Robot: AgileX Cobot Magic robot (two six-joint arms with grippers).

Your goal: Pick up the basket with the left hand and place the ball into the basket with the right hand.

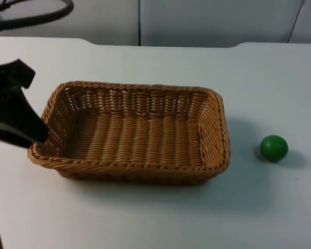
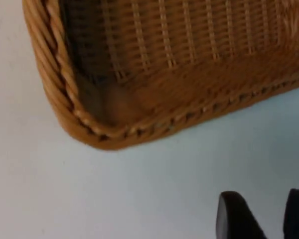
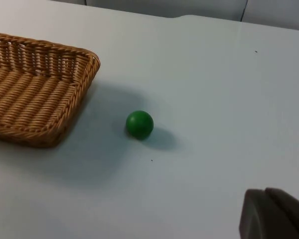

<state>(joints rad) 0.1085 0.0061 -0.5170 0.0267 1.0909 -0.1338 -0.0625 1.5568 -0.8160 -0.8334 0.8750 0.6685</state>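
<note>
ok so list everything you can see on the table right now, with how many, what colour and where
basket: one, tan wicker, rectangular, on the table, nothing inside
ball: one, green, on the table beside the basket's right end, apart from it
table: one, white, ends at the wall
partition wall: one, grey, behind the table
left gripper: one, black, at the basket's left end
right gripper: one, black, above the table, away from the ball, waiting

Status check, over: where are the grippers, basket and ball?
Left gripper at the basket end rim, no lift yet. Right gripper waits back from the ball. Ball on table, nothing between.
</note>
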